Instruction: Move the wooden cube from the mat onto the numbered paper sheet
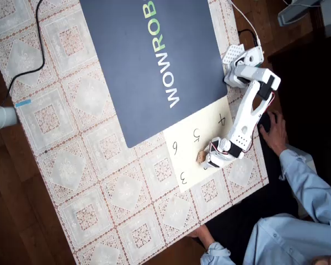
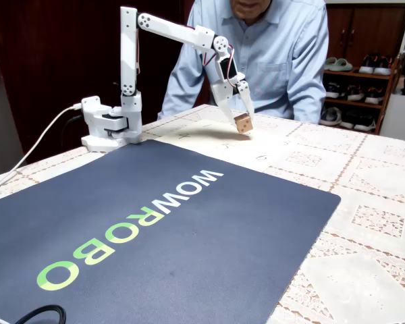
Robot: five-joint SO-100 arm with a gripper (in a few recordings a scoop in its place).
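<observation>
The wooden cube (image 1: pixel 201 157) (image 2: pixel 242 123) is tiny and tan with dark dots. It is pinched between the white fingers of my gripper (image 1: pixel 203 159) (image 2: pixel 244 120), which is shut on it. The cube hangs just above the numbered paper sheet (image 1: pixel 207 124) (image 2: pixel 206 138), near the sheet's edge farthest from the mat and between the handwritten 5 and 3 in the overhead view. The navy mat (image 1: pixel 138 55) (image 2: pixel 155 229) with the WOWROB lettering lies beside the sheet with nothing on it.
The arm's base (image 1: pixel 243 61) (image 2: pixel 108 128) stands at the mat's corner with a white cable running off. A person in a light blue shirt (image 2: pixel 277 47) sits at the table, one hand (image 1: pixel 273 130) close to the arm. A black cable (image 1: pixel 38 44) crosses the lace tablecloth.
</observation>
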